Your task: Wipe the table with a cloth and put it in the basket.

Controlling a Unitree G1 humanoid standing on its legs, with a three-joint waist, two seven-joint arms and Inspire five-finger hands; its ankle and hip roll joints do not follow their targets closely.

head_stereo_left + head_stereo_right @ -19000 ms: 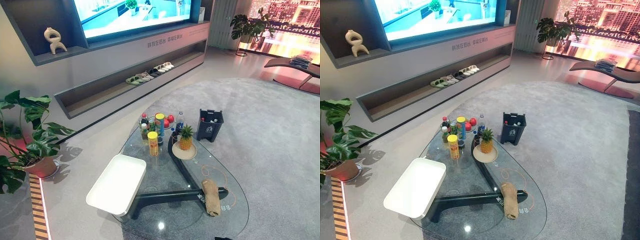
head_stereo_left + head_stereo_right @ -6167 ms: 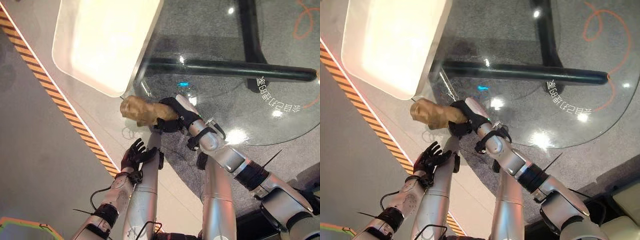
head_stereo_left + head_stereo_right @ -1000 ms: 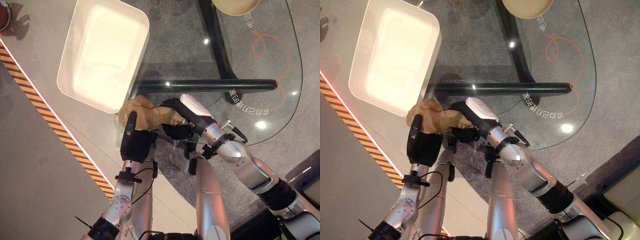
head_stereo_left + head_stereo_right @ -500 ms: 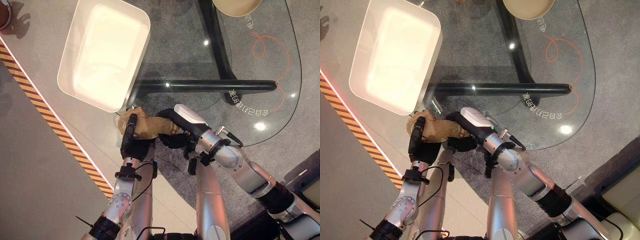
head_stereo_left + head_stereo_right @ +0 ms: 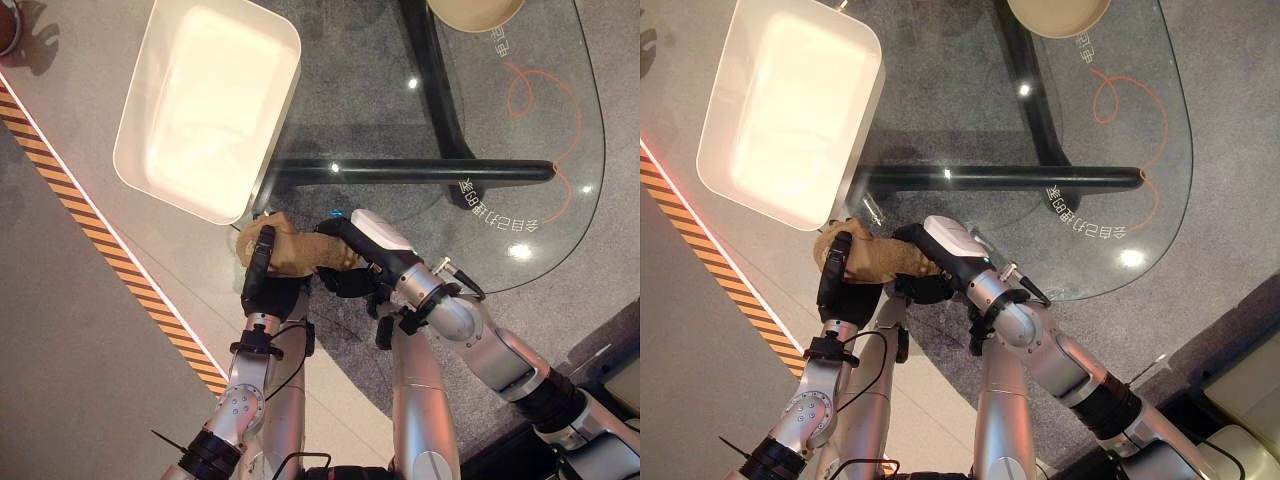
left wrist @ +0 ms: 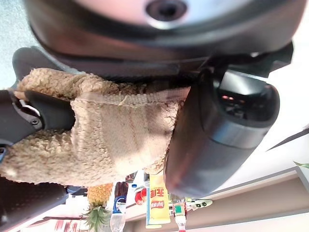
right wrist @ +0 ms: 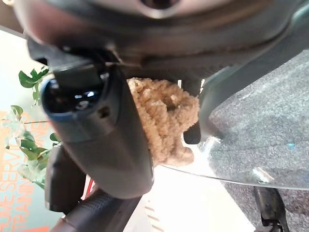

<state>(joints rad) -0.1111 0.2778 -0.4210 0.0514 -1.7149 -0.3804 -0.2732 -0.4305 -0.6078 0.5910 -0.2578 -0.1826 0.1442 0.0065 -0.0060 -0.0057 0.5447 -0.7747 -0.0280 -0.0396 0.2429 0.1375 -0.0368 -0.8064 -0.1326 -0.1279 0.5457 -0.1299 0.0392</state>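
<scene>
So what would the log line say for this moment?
cloth: at glass table edge | left hand: gripping cloth | right hand: gripping cloth | basket: empty

Both arms reach forward and meet at the near edge. The left hand (image 5: 263, 283) points away from the body, its fingers curled round the cloth (image 5: 285, 252). The right hand (image 5: 345, 257) comes in from the right, fingers and thumb clamped on the same cloth.

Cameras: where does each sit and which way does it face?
Left eye, right eye: on the head, looking down at the glass table, white basket, both arms.
Left wrist: along the left hand, holding the tan cloth.
Right wrist: along the right hand, gripping the cloth too.
All share the cloth.
</scene>
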